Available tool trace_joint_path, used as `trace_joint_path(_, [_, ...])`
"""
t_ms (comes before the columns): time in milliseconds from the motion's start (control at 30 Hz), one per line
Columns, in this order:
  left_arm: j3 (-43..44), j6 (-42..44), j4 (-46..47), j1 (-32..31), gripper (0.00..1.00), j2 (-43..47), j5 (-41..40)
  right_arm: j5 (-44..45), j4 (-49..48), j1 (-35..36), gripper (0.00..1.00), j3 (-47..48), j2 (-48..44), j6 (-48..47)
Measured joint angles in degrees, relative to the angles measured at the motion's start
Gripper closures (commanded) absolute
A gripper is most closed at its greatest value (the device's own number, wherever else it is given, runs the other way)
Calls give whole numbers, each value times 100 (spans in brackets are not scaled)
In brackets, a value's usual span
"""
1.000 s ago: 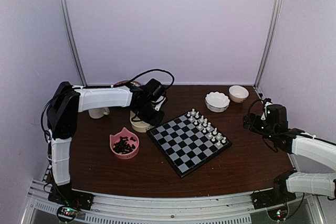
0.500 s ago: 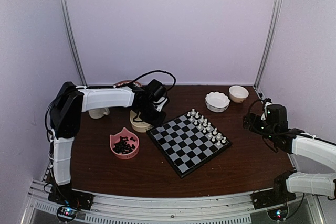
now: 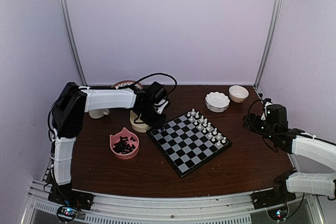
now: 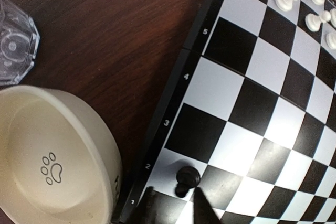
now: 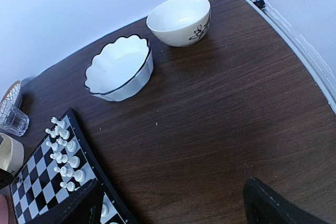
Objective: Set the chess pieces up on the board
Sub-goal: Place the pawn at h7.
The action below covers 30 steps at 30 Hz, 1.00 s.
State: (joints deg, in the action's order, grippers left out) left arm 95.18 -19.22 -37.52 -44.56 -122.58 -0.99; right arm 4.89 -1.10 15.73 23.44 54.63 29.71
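Observation:
The board (image 3: 189,141) lies askew in the middle of the table. My left gripper (image 3: 156,120) hangs low over its far left corner. In the left wrist view its jaws (image 4: 177,211) stand a little apart, open, with one black pawn (image 4: 187,178) upright on a light square of the board (image 4: 262,108) just past the fingertips, touching neither. More black chess pieces (image 3: 124,145) lie heaped in a pink bowl (image 3: 116,152). My right gripper (image 3: 255,122) waits wide open at the right side of the table, and its jaws (image 5: 173,208) hold nothing.
White chessmen (image 3: 206,126) line the board's far right edge. A cream paw-print bowl (image 4: 52,166) and a clear glass (image 4: 13,40) sit just left of the board corner. A scalloped white bowl (image 5: 119,72) and a cream bowl (image 5: 179,19) stand at the back right.
My left gripper has barely moved at the board's corner and its jaws have parted from the black pawn. The right arm has not moved.

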Motion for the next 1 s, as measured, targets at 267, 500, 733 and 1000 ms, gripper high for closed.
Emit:
trace_joint_path(267, [-7,-26,-35,0,43,33,11,-2,0,0,4,0,0,0])
trace_joint_path(500, [-688,-96,26,-2,57,1080,-219,-4,0,0,4,0,-2,0])
trace_joint_path(733, [-1147,-70,350,-2,41,1606,-173,-15,0,0,4,0,-4,0])
trace_joint_path(1000, [-708,116,391,-7,47,660,-184,-15,0,0,4,0,-11,0])
